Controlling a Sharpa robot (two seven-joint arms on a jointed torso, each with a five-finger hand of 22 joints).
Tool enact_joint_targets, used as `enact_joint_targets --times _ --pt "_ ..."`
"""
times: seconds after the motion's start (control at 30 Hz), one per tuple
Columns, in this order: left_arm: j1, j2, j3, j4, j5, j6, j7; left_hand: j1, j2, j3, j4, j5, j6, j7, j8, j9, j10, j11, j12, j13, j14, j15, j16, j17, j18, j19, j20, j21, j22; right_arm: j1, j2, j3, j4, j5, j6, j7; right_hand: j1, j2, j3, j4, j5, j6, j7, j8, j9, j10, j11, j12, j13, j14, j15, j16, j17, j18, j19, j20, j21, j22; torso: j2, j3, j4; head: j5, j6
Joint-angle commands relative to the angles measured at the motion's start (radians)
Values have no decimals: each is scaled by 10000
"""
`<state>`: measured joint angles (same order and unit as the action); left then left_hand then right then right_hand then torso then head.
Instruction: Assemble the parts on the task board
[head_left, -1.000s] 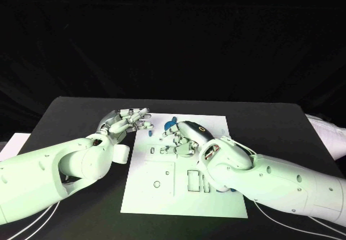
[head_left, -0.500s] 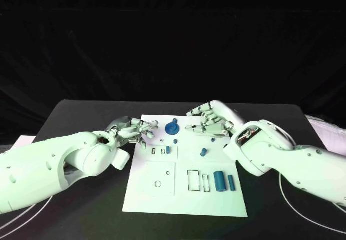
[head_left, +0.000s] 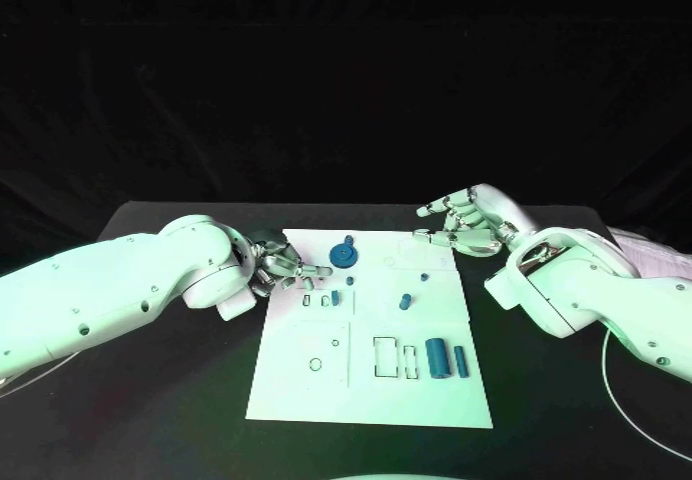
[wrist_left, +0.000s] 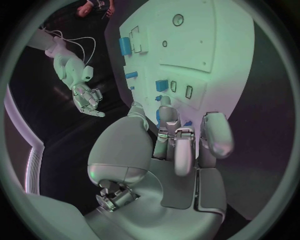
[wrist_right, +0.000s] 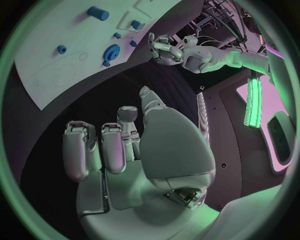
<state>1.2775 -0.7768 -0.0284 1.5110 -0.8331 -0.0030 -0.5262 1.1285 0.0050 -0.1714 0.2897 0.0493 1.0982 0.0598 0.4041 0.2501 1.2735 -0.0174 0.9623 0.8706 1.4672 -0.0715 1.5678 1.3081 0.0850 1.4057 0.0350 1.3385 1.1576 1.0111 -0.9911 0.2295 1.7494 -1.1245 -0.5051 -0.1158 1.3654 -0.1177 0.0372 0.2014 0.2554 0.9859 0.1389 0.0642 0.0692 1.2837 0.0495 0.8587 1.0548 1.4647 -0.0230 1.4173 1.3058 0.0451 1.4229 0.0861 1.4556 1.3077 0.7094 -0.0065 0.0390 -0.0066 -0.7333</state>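
The left hand (head_left: 278, 264) hovers over the task board's (head_left: 317, 385) left edge, fingers curled, grasping nothing we can see; the right hand (head_left: 464, 222) hovers released beyond its far right corner. Blue parts (head_left: 343, 254) sit on the board. At the left wrist, we note fingers (wrist_left: 180, 150) over a blue part (wrist_left: 162, 85). At the right wrist, fingers (wrist_right: 94, 150) are spread, empty.

White task board (head_left: 310, 385) flat mid-table; blue parts (head_left: 437, 361) scattered on it (round gear (head_left: 343, 256) at far edge).

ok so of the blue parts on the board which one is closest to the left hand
The small blue part by the slots on the task board, just off the left hand. The round gear-like part lies farther along the board; the two cylinders lie at the near end.
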Motion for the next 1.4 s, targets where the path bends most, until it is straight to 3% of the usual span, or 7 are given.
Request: enact_joint_targets --times 0.03,0.17,0.33,0.7,1.4 --pt "69 334 3 -257 -1220 1099 -964 95 118 -198 7 -29 -89 -98 294 252 193 -34 455 475 1036 -91 29 2627 -131 147 -50 277 420 8 20 0 -46 273 32 4 -3 -5 -73 -6 67 70 -14 15 -1 -24 -4 -27 -16 502 -11 -29 6 121 -73 -7 -68 135 3 14 -34 46 -29" --pt "103 754 4 -520 -1365 1299 -1083 376 232 -436 1 -30 -312 -143 731 674 304 -69 914 966 1036 -125 29 2627 -195 257 -94 538 827 11 49 -1 -95 258 64 -57 -23 0 -105 21 70 75 -16 17 0 -16 -5 -23 -23 505 -12 -28 11 108 -35 -9 -42 190 19 -3 -23 73 -33" --pt "116 1126 3 -875 -1440 1432 -1185 519 321 -591 -12 -24 -495 -169 1090 1048 349 -83 1168 1233 1036 -137 29 2627 -221 294 -100 652 1012 12 65 -2 -137 241 100 -126 -37 8 -126 41 63 80 -17 19 0 -12 -5 -22 -29 506 -12 -32 8 107 -29 -9 -39 196 4 1 -21 100 -94" --pt "108 1593 5 -1191 -1744 1754 -1248 579 542 -1023 -7 -22 -1062 -216 1955 2130 320 -125 1451 1526 1036 -163 29 2627 -239 301 -123 764 1209 9 157 -5 -182 153 217 -229 -51 23 -152 67 43 90 -20 23 2 5 -7 6 -18 511 -13 -26 23 104 -17 -11 -33 210 22 0 -32 103 -149" --pt "79 2066 -5 -1549 -1850 2179 -1284 635 629 -1207 -16 -21 -1214 -265 2314 2620 375 -165 1582 1659 1036 -190 29 2627 -284 391 -145 898 1464 -3 278 -7 -241 98 319 -250 -100 45 -354 216 315 124 -33 24 4 11 -19 -14 -85 518 -25 -53 10 107 -12 -21 -47 192 25 3 -19 34 -256"
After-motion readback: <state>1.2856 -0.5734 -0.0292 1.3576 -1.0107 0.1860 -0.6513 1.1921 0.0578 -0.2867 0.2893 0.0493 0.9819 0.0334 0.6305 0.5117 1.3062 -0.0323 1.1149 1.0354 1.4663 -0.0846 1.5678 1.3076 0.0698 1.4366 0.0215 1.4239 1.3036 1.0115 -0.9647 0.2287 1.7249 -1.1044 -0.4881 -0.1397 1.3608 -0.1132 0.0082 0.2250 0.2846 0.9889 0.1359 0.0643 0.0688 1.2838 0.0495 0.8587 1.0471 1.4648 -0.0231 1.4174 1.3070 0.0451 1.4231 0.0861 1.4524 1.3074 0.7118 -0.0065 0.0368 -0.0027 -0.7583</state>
